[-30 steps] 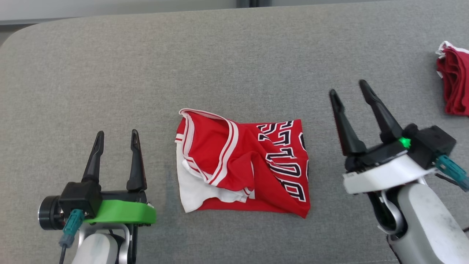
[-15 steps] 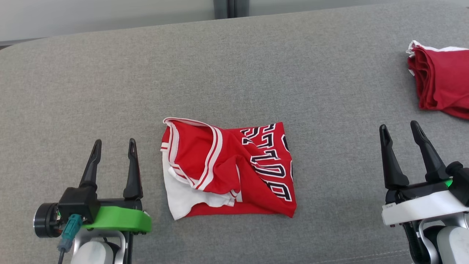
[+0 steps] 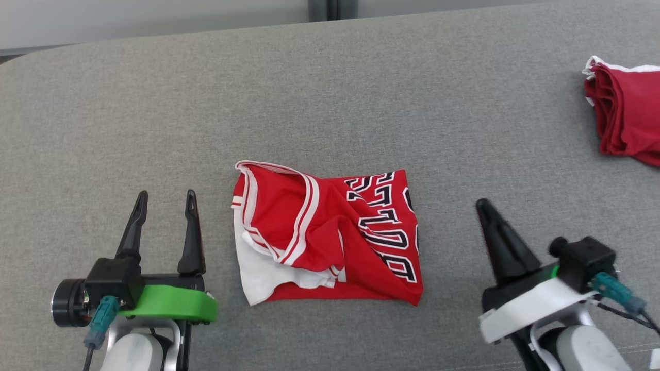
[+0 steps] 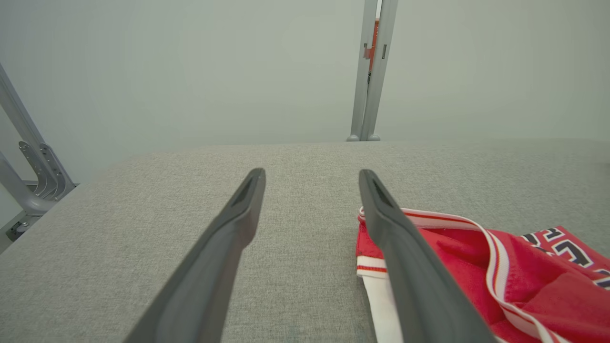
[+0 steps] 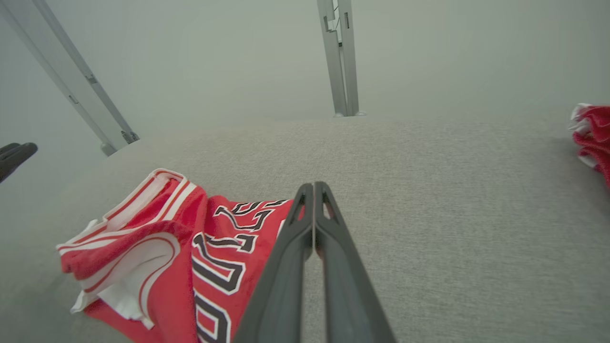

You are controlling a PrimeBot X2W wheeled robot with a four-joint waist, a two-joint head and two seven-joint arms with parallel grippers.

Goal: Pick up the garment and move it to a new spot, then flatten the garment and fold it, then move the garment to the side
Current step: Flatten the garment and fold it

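Observation:
The garment [image 3: 330, 237], a red jersey with white trim and black lettering, lies roughly folded at the middle of the grey table [image 3: 330, 103]. It also appears at the right of the left wrist view as the garment [image 4: 476, 267] and at the lower left of the right wrist view as the garment [image 5: 181, 252]. My left gripper [image 3: 165, 198] stands open to its left with nothing between its fingers [image 4: 238, 224]. To the garment's right my right gripper [image 3: 484, 206] is shut on nothing, its fingertips [image 5: 313, 190] pressed together above bare table.
A second folded red cloth [image 3: 626, 116] lies at the table's far right edge, also seen as the red cloth [image 5: 591, 138]. Beyond the table's far edge stands a grey metal post [image 4: 371, 71] against a pale wall. The table's left corner is rounded.
My right gripper has shut and moved back, down and left, to beside the garment's right edge. The camera has shifted a little. My left gripper and the garment stay put.

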